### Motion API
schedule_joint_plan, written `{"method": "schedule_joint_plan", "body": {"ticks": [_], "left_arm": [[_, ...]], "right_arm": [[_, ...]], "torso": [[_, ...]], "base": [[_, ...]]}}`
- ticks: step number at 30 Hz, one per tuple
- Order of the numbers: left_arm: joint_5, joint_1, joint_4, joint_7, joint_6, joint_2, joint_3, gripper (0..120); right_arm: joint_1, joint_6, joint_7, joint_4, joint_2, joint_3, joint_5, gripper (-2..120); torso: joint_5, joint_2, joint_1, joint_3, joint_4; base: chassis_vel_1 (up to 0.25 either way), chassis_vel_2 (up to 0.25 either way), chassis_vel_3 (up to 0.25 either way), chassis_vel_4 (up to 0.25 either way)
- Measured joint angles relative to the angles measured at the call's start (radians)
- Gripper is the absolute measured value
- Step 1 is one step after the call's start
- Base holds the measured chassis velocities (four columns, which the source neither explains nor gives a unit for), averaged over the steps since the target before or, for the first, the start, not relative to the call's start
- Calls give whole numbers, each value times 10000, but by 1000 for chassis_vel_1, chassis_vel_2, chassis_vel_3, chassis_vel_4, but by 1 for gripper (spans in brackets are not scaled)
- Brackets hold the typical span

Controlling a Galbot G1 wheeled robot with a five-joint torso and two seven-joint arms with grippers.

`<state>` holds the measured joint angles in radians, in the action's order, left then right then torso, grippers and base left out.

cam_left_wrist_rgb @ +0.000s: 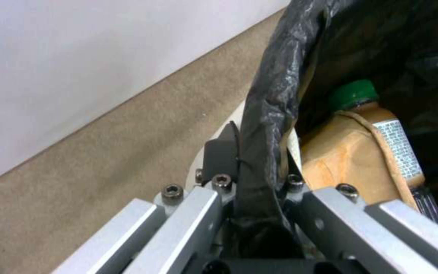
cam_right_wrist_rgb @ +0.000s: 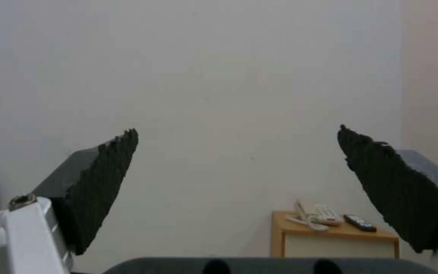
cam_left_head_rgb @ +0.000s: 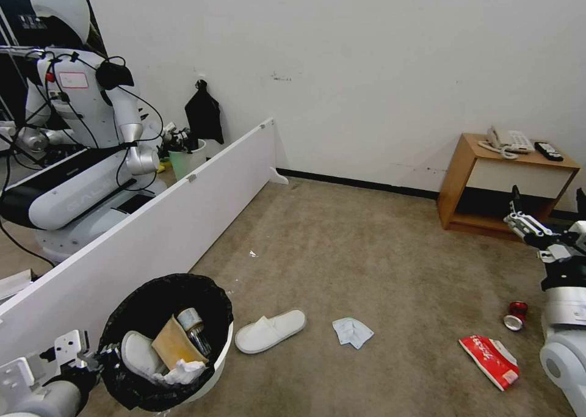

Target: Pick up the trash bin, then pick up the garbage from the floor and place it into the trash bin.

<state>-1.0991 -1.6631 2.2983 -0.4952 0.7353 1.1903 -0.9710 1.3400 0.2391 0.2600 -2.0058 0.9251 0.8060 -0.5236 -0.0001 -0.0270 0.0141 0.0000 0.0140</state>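
bin (cam_left_head_rgb: 210, 368): smooth white plastic, lined with crinkled glossy black film
floor (cam_left_head_rgb: 366, 264): matt, rough tan carpet
slipper (cam_left_head_rgb: 270, 330): soft white cloth
packet (cam_left_head_rgb: 493, 359): shiny red foil
can (cam_left_head_rgb: 516, 315): glossy red metal
left pincer (cam_left_wrist_rgb: 252, 171): brushed metal bars
right pincer (cam_right_wrist_rgb: 237, 182): ridged matt black pads
cabinet (cam_left_head_rgb: 464, 179): smooth wood

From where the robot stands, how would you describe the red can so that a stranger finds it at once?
Start at the wooden side table by the back wall on the robot's right. On the carpet in front of it, nearer the robot, the red can lies on its side, silver end showing. Unlike the flat red snack packet beside it, it is small and round.
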Motion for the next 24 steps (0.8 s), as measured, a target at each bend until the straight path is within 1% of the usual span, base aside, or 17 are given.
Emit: {"method": "schedule_joint_plan", "body": {"ticks": [10,24], "left_arm": [[-29,-41,-89,-3,0,-4,-136,1],[-17,86,-225,-4,0,2,-127,1]], "right_arm": [[-255,-7,2,249,100,-250,20,100],[-340,73,-82,517,131,-321,134,100]], "torso": [[1,0,0,0,-1],[1,0,0,0,-1]], "base": [[0,0,0,0],[0,0,0,0]]}}
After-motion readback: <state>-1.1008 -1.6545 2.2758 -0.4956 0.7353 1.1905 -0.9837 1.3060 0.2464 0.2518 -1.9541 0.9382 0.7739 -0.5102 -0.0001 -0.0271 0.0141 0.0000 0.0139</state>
